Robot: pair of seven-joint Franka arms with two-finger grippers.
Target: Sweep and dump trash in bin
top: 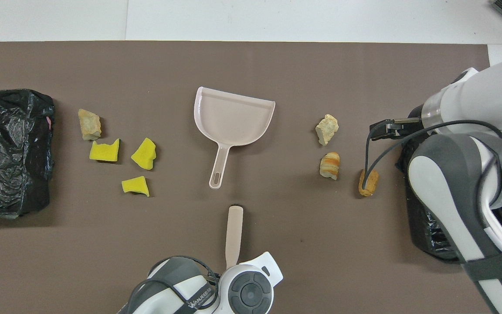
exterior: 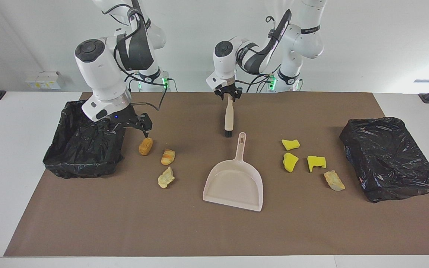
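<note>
L gripper (exterior: 229,96) – brush (exterior: 229,116) handle end hidden.

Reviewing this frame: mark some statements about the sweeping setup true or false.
1. The dustpan is empty. True.
2. Four trash chunks lie toward the right arm's end. False: three trash chunks lie there; the other four are toward the left arm's end.
3. The left tool is shut on the brush at its handle end. True.
4. The right tool holds the orange chunk. False: it is open over that chunk, gripping nothing.
5. The brush lies nearer to the robots than the dustpan. True.
</note>
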